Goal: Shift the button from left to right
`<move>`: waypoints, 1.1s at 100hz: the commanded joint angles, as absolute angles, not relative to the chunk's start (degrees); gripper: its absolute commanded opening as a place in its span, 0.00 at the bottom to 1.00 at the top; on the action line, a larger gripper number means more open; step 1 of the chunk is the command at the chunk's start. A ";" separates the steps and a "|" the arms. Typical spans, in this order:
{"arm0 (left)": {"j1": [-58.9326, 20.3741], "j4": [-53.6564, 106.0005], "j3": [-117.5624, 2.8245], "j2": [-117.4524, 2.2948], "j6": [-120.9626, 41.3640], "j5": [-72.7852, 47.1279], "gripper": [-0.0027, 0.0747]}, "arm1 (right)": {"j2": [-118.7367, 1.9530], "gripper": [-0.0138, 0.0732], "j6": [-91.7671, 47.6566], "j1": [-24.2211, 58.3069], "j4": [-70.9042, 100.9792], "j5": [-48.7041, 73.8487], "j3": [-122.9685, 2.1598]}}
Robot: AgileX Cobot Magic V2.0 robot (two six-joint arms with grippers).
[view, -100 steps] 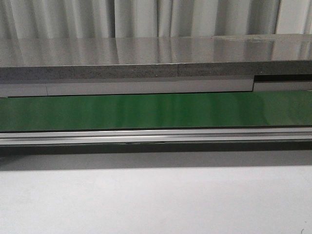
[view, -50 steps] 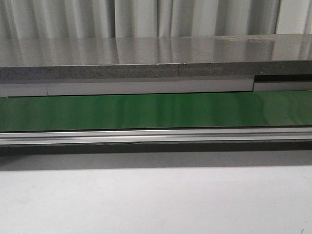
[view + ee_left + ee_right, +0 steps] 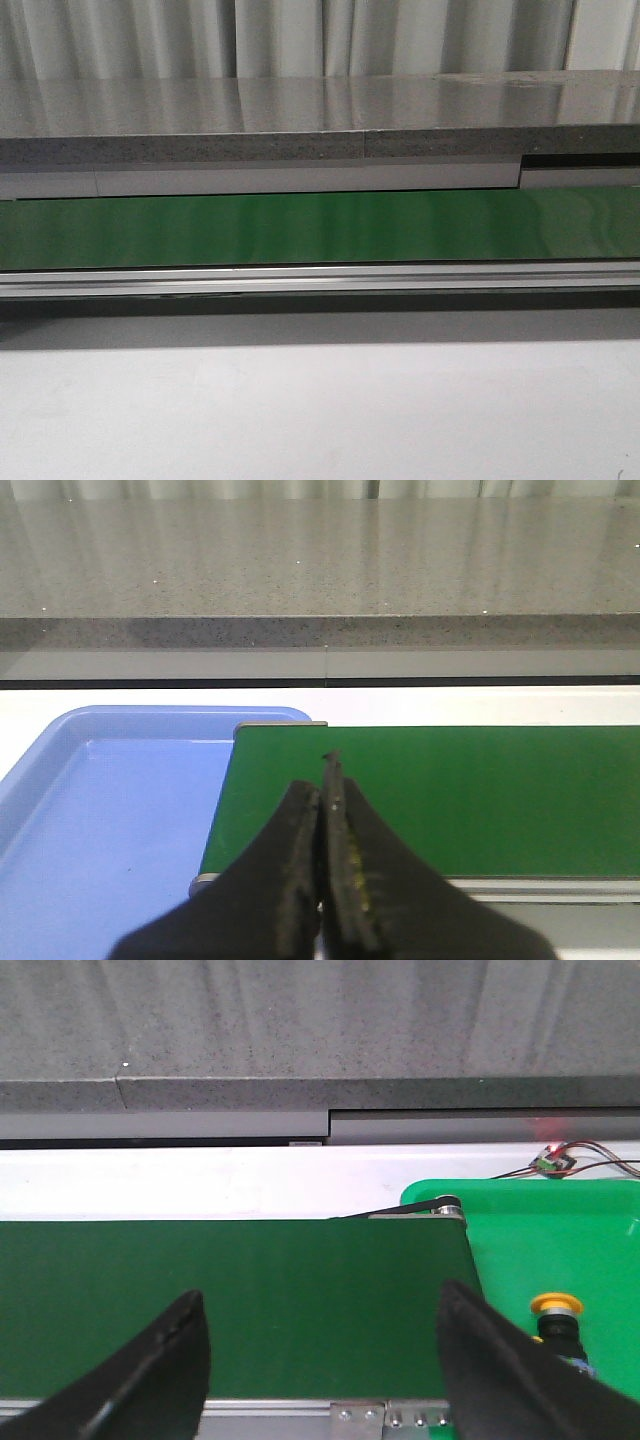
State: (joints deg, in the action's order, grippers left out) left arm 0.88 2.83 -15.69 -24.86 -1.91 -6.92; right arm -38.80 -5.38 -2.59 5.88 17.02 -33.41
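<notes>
The button (image 3: 557, 1320), with a yellow-orange cap on a dark body, stands in the green tray (image 3: 560, 1230) in the right wrist view, partly hidden behind one finger. My right gripper (image 3: 320, 1320) is open and empty over the green conveyor belt (image 3: 250, 1300), beside the tray. My left gripper (image 3: 322, 785) is shut with nothing between the jaws, over the left end of the belt (image 3: 440, 790) next to a blue tray (image 3: 110, 810). Neither gripper nor the button shows in the front view.
The front view shows the green belt (image 3: 320, 228) with its metal rail (image 3: 320, 280), a grey stone counter (image 3: 300, 120) behind and a white table surface (image 3: 320, 410) in front. A small circuit board with wires (image 3: 556, 1158) sits beyond the green tray.
</notes>
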 commanded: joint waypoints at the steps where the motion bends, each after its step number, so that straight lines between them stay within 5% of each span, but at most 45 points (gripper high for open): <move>1: 0.45 3.38 -17.41 -25.08 -1.72 -2.57 0.01 | -32.05 0.66 -5.60 -2.52 6.34 12.99 -31.04; 43: 0.45 3.38 -17.41 -25.08 -1.72 -2.57 0.01 | -15.20 0.07 -5.60 -2.52 6.62 23.52 -24.35; 110: 0.45 3.38 -17.41 -25.08 -1.72 -2.57 0.01 | -15.20 0.08 -5.55 -2.52 7.48 23.37 -24.35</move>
